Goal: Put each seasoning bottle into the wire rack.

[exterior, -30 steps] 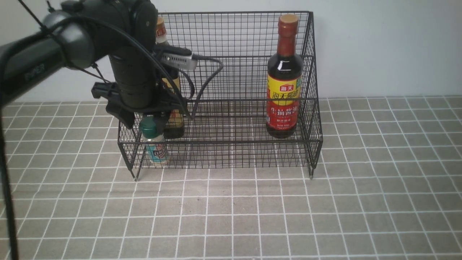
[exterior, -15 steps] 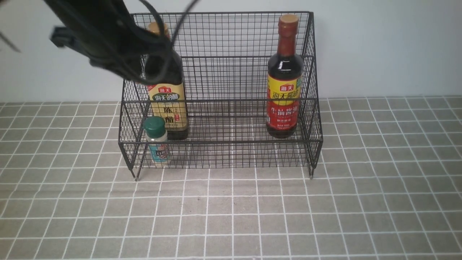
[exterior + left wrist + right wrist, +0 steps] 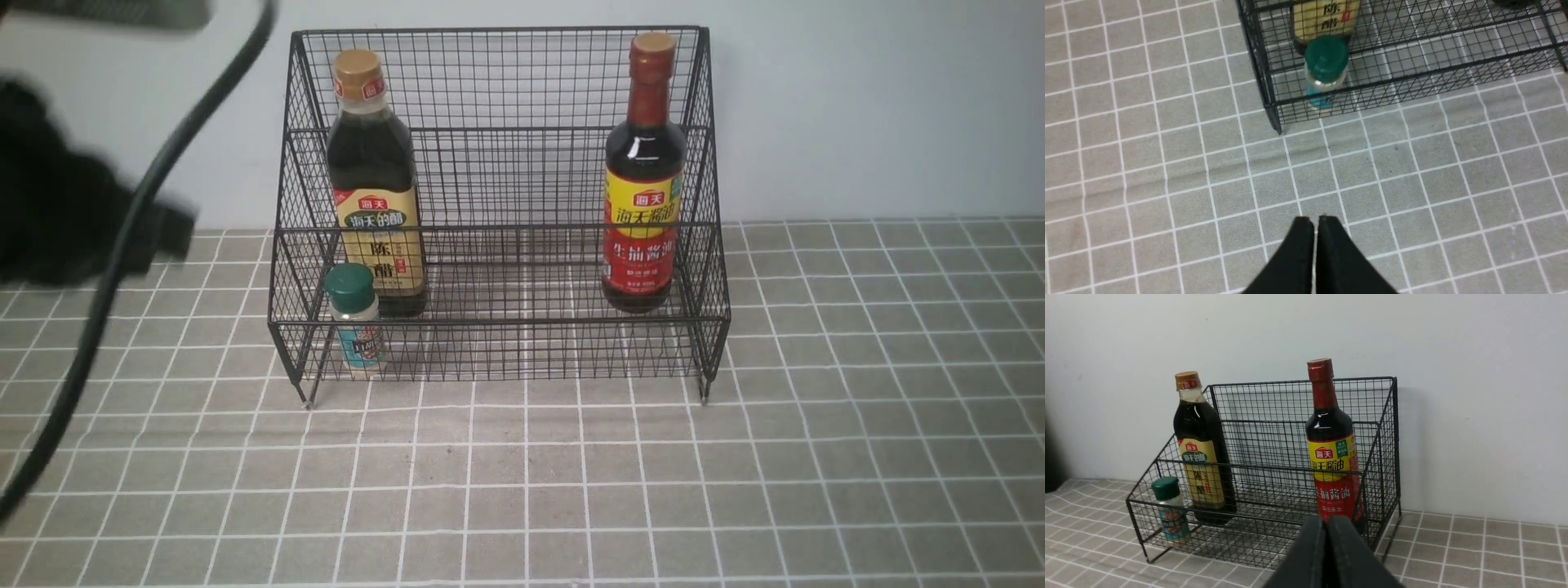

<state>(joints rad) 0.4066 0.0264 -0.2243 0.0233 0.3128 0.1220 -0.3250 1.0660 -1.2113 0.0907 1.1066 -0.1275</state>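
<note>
Left gripper [image 3: 1311, 221] and right gripper [image 3: 1327, 520] closed, empty; wire rack [image 3: 506, 90] holds three seasoning bottles [image 3: 645, 163].

The gold-capped vinegar bottle [image 3: 374, 163] at the left end of the wire rack [image 3: 531, 323] reads 海天 in a red badge, then 陈醋 on its beige label. The soy sauce bottle [image 3: 645, 188] at the right end reads 海天酱油 on yellow and 生抽酱油 on red. The print on the green-capped shaker [image 3: 357, 322] is too small to read.

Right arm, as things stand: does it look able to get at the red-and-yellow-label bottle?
Probably yes. The bottle stands at the rack's right end, neck above the front rails, with nothing between it and the right tool, though that is shut.
</note>
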